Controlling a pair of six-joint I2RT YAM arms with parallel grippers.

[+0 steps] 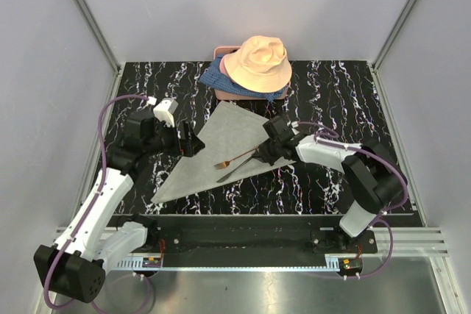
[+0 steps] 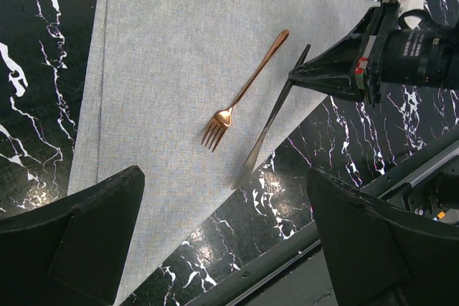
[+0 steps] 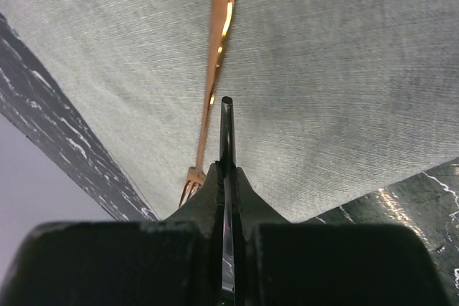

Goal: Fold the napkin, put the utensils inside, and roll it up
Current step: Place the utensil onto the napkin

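The light-grey napkin (image 1: pixel 210 145) lies folded into a triangle on the black marble table (image 1: pixel 338 93). A copper fork (image 1: pixel 234 158) lies on it, tines toward the left. My right gripper (image 1: pixel 263 156) is shut on the handle end of a slender dark knife (image 1: pixel 235 170), which lies just on the near side of the fork, its blade tip over the napkin's edge. In the right wrist view the fingers (image 3: pixel 215 191) pinch the knife (image 3: pixel 226 134) beside the fork (image 3: pixel 215 55). My left gripper (image 1: pixel 193 141) is open and empty above the napkin's left part (image 2: pixel 179 69).
A peach bucket hat (image 1: pixel 257 62) sits on blue patterned fabric (image 1: pixel 213 77) and a pink item at the back centre. Grey walls enclose the table on three sides. A metal rail (image 1: pixel 243 237) runs along the near edge.
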